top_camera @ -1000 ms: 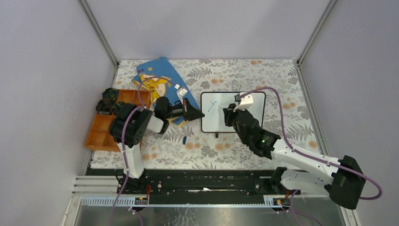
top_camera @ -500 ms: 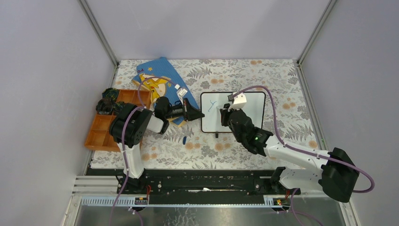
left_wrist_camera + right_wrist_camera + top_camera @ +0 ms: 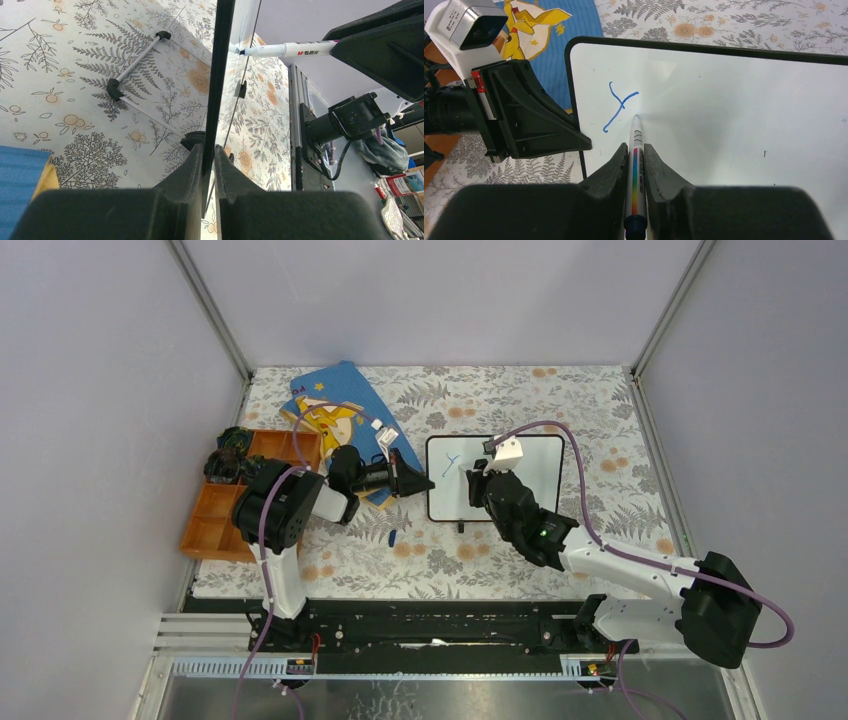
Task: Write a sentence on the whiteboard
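An orange tray [image 3: 215, 515] with compartments sits at the left edge of the table [image 3: 600, 400]. Dark objects lie in its far compartments, but what they are cannot be told. Just right of the tray, near the far-left corner, a blue cloth with a yellow cartoon print lies flat and angled.

The left gripper [image 3: 420, 483] reaches rightward over the near edge of the cloth. Its jaws are clamped on the left edge of the whiteboard [image 3: 530, 455]. The left wrist view shows the thin black frame pinched between the two fingers. A small dark blue object [image 3: 393, 537] lies on the table just nearer than this gripper, apart from the board.

The whiteboard is at mid-table, slightly right of centre, with its long sides running left to right. Of the sentence [image 3: 621, 102], one blue crossed stroke resembling a "Y" is visible in the board's far-left area. The rest of the white surface is bare apart from a tiny dark speck.

The right gripper [image 3: 635, 150] hangs over the centre of the board, jaws closed tight on a marker [image 3: 636, 165] with a rainbow-striped barrel. The marker tip rests against the board, just beside the lower right of the blue stroke.
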